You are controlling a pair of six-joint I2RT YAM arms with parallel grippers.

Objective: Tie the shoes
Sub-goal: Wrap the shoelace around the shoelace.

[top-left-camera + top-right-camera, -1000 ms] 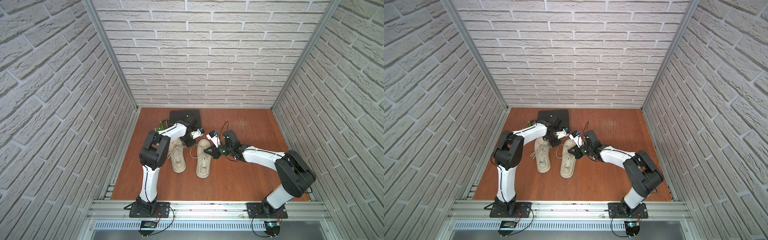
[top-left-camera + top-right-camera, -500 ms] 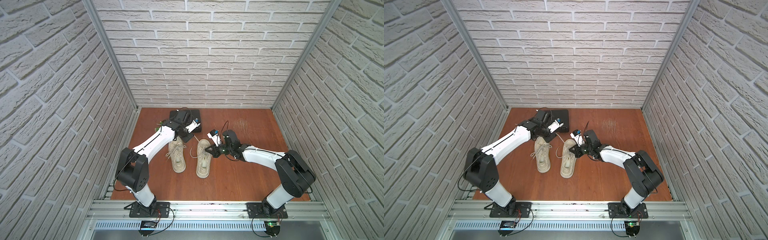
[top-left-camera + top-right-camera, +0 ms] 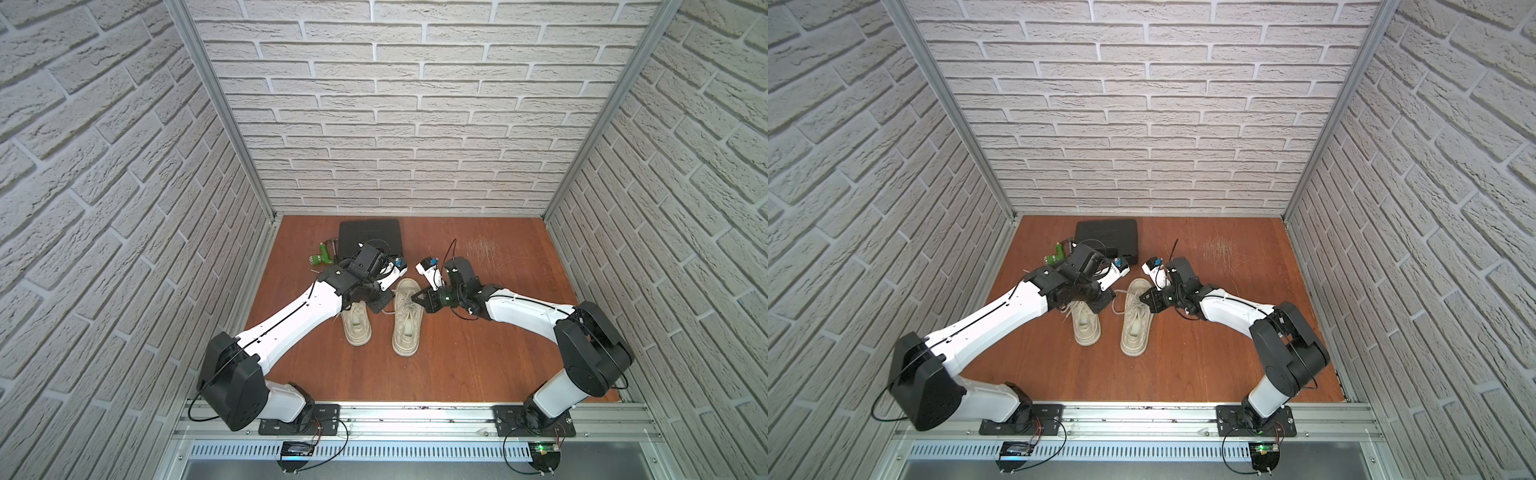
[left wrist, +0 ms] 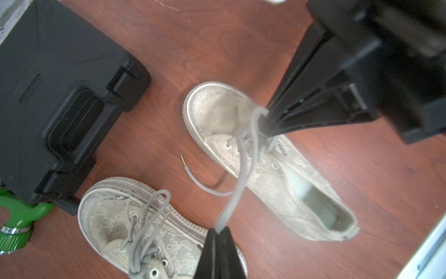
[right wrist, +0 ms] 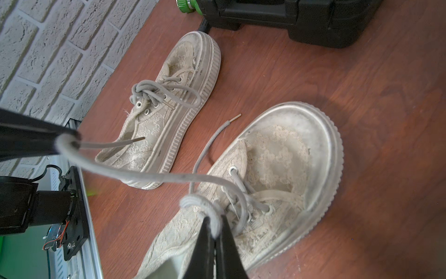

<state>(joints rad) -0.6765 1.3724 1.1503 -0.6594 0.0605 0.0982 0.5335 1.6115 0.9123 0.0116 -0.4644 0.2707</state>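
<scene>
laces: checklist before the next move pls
1. left gripper shut on lace: ok
2. right gripper shut on loop: ok
3. lace hanging clear between the grippers: ok
4. held shoe knot finished: not ok
5. other shoe knotted: ok
6. free end lying loose on table: ok

Worn beige shoes [image 3: 405, 328] side by side

Left arm [image 3: 299, 320], before a tall fold beside the shoes [image 3: 356, 328], now a low outstretched reach (elbow [image 3: 232, 382] near its base [image 3: 291, 409])
</scene>
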